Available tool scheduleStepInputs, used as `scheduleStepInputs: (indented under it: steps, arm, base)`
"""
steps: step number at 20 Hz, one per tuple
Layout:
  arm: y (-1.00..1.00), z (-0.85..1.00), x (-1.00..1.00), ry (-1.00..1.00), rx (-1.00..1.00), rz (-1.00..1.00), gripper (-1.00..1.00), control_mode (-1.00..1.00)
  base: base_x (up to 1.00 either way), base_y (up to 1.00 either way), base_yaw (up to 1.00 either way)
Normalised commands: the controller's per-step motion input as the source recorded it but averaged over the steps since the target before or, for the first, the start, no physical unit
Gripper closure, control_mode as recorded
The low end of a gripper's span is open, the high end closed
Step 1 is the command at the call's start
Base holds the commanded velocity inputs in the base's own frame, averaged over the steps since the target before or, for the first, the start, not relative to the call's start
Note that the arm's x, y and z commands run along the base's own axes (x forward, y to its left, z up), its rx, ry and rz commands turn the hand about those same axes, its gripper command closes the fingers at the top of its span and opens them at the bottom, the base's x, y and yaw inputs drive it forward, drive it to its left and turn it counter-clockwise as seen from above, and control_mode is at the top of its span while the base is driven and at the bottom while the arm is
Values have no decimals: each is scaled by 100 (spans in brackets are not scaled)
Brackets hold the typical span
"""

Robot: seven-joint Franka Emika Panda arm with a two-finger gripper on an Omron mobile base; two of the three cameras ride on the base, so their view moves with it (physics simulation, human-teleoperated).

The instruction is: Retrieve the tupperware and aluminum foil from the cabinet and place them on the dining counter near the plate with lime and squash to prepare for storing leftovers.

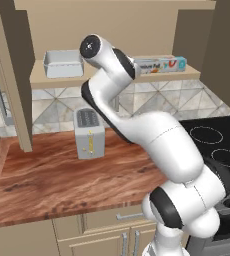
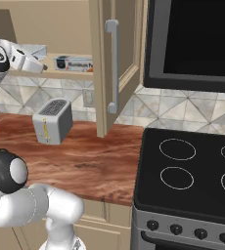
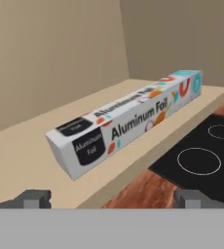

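Observation:
The cabinet [image 1: 17, 75] stands open, its door [image 2: 126, 58] swung out to the right. On its shelf lies the aluminum foil [image 3: 128, 119], a long white carton with a blue end, also seen on the right of the shelf [image 1: 162, 65] and beside the hand [image 2: 74, 63]. The pale tupperware [image 1: 63, 64] sits on the shelf's left end, partly behind my hand [image 2: 34, 49]. My gripper [image 3: 113, 199] is open, just short of the foil's near end, with nothing between its fingertips [image 3: 33, 198]. The dining counter, plate, lime and squash are out of view.
A silver toaster [image 1: 89, 132] stands on the wood-grain counter [image 1: 42, 180] below the shelf. A black stove [image 2: 192, 171] adjoins the counter on the right, with a dark microwave [image 2: 197, 39] above it. The door's bar handle [image 2: 112, 66] hangs right of the shelf.

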Motion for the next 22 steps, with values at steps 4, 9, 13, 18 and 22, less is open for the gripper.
scheduleStepInputs:
  steps: [4,9,13,18,22]
  arm:
    - [8,0,31,0,0,-11,-100,-100]
    - [1,0,33,0,0,-13,-100,-100]
    - [0,0,38,0,0,-16,-100,-100]
    - [0,0,35,0,0,-15,-100,-100]
    - [-3,0,36,0,0,-14,-100,-100]
  base:
    - [0,0,0]
    - [0,0,0]
    - [0,0,0]
    - [0,0,0]
    - [0,0,0]
